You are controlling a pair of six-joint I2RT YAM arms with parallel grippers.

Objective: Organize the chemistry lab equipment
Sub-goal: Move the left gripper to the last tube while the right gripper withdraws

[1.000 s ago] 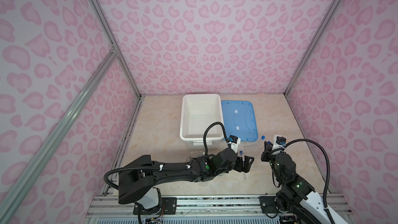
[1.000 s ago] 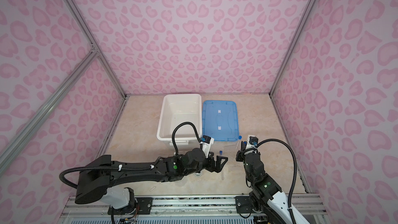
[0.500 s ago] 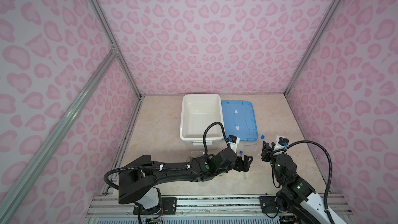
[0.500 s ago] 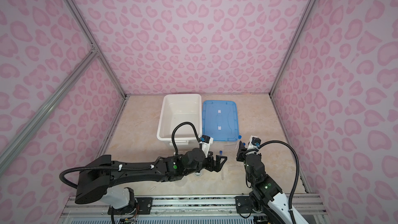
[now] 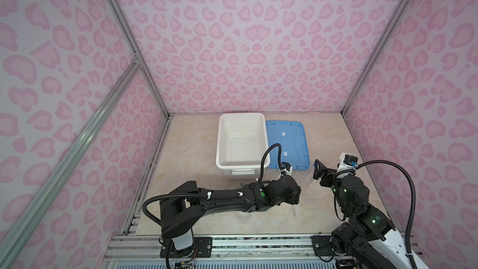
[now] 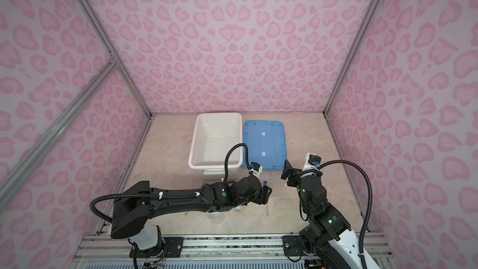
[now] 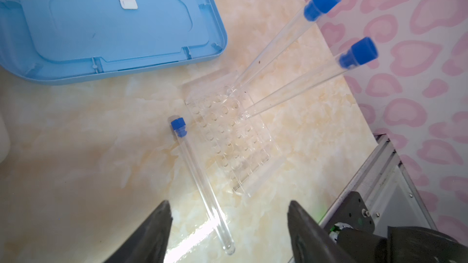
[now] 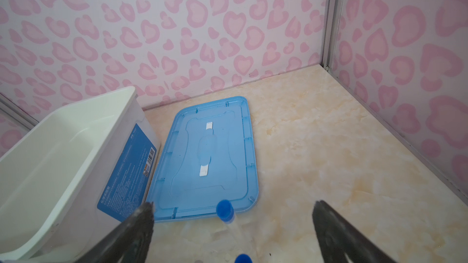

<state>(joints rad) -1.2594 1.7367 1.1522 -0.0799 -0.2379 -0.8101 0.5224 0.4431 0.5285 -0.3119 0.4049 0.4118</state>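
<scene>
One clear tube with a blue cap [image 7: 178,124] lies on the table beside a clear rack [image 7: 228,135]. Two more blue-capped tubes [image 7: 323,0] [image 7: 358,53] stand tilted in the rack. My left gripper [image 7: 229,213] hangs open over the lying tube's round end, its fingers on either side and not touching it. In both top views it points down near the table's front middle [image 6: 266,195]. My right gripper [image 8: 234,213] is open above the two standing tubes' caps [image 8: 225,209], and holds nothing. A clear dropper [image 6: 187,222] lies near the front edge.
The large white bin [image 5: 243,117] stands at the back middle with the flat blue lid [image 5: 287,141] flat on the table to its right. Pink patterned walls close in the back and sides. A metal rail [image 5: 232,241] runs along the front.
My right gripper has opened, let go of a tube in the rack and risen. My left gripper has tipped down over the lying tube and its jaws have narrowed somewhat.
</scene>
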